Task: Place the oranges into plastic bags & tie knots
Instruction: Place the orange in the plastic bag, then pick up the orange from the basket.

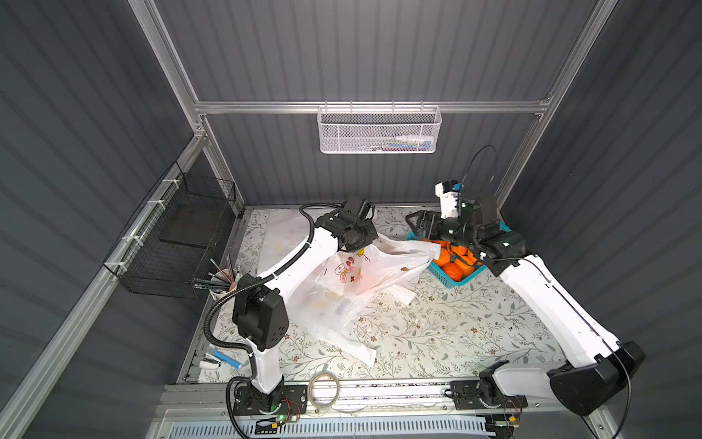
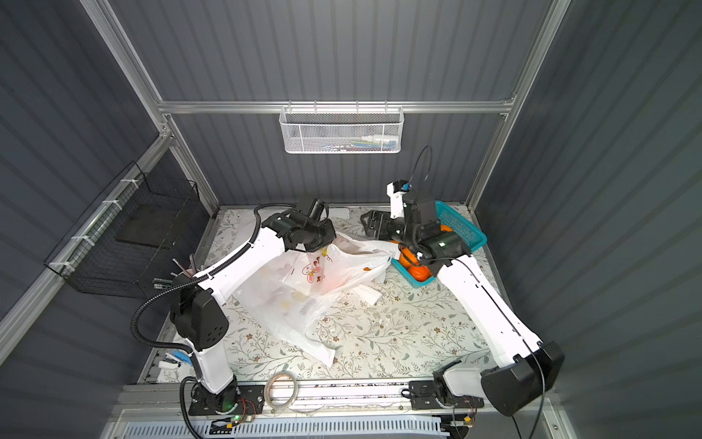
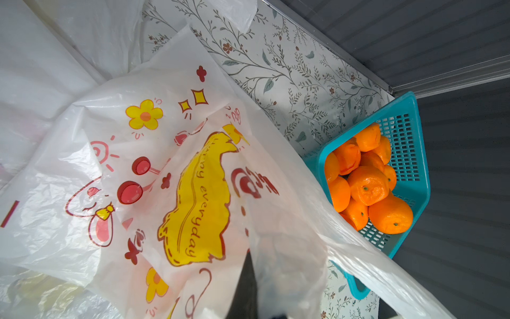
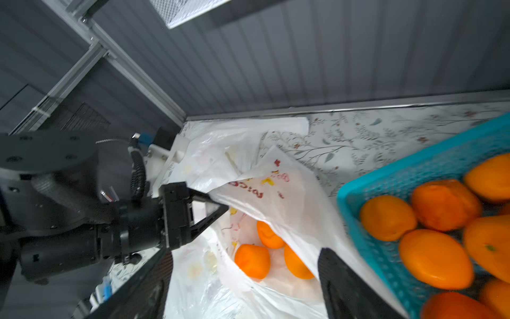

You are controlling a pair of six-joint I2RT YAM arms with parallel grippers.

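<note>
My left end effector (image 4: 220, 205) is clenched on the rim of the plastic bag (image 4: 276, 193), lifting it so the mouth gapes toward the basket (image 4: 386, 179). My right end effector (image 1: 418, 224) is released, jaws spread and empty, above that mouth. Three oranges (image 4: 252, 261) lie inside the bag; the rest (image 3: 368, 185) are heaped in the basket just beside it at the far corner of the desk (image 1: 437, 334). I judge this to be the filling step, with no knot tied yet. Next I would swing right over the basket, close on one top orange, and carry it in without snagging the thin rim.
</note>
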